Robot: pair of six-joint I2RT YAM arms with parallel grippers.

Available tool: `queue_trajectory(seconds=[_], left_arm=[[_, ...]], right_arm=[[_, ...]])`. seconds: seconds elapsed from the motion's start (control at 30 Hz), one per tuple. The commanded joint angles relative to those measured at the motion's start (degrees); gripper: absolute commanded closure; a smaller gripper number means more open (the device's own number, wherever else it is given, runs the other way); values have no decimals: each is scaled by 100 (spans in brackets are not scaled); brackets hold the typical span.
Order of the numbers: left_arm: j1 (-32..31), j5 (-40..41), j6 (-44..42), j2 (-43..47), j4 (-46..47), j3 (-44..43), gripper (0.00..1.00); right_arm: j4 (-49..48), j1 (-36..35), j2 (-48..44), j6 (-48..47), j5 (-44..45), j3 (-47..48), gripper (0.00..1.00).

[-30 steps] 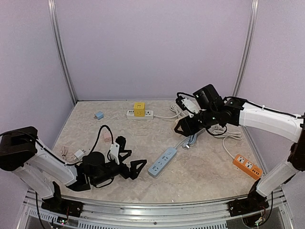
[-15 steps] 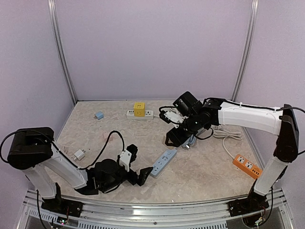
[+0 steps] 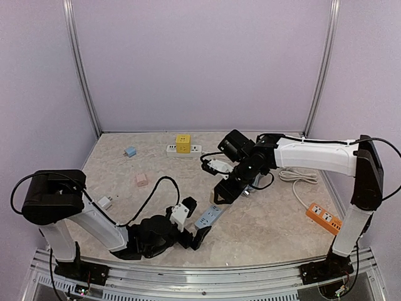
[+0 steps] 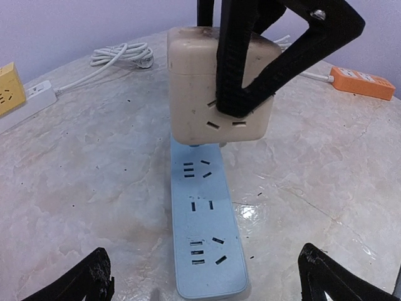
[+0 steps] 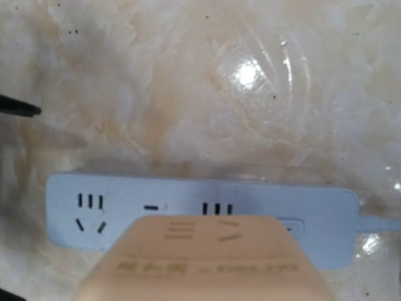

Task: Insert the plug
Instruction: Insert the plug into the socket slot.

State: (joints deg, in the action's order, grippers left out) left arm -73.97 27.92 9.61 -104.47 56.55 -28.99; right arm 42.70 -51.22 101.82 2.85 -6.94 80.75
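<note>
Both arms have closed in on the blue power strip (image 3: 210, 217) near the table's (image 3: 276, 235) front edge. The left wrist view shows the right gripper (image 3: 220, 193) clamping the beige cube plug (image 4: 200, 75) over the strip's far sockets. The left gripper (image 4: 207, 276) gapes wide at its near end.

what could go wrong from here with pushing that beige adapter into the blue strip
1. The pins of the beige adapter are hidden beneath it, so the right gripper may press down with them off the slots of the blue power strip.
2. The left gripper stands open astride the strip's near end, not holding it, so the strip may slide or tip when pushed.
</note>
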Motion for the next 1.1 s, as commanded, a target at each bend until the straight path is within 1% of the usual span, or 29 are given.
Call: queue_trajectory(seconds=[0.0,0.3,0.5,0.77,1.07], left_arm=[[-42,96,-165,-194,-197,-162,1],[-56,-39,-165,-282,-170,-203,1],[-56,-79,-218,-315,-135,-214,4],[-64,-145,-266,-406,-152,-276,10],[-65,-72,-249,-414,-156,-305,10]], right_arm=[[10,-78,187,-57,-127,156,100],[-53,-98,344,-23,-74,376,100],[-41,-105,501,-26,-17,583,100],[-119,-103,532,71,-4,482,100],[-206,-99,549,72,117,317,100]])
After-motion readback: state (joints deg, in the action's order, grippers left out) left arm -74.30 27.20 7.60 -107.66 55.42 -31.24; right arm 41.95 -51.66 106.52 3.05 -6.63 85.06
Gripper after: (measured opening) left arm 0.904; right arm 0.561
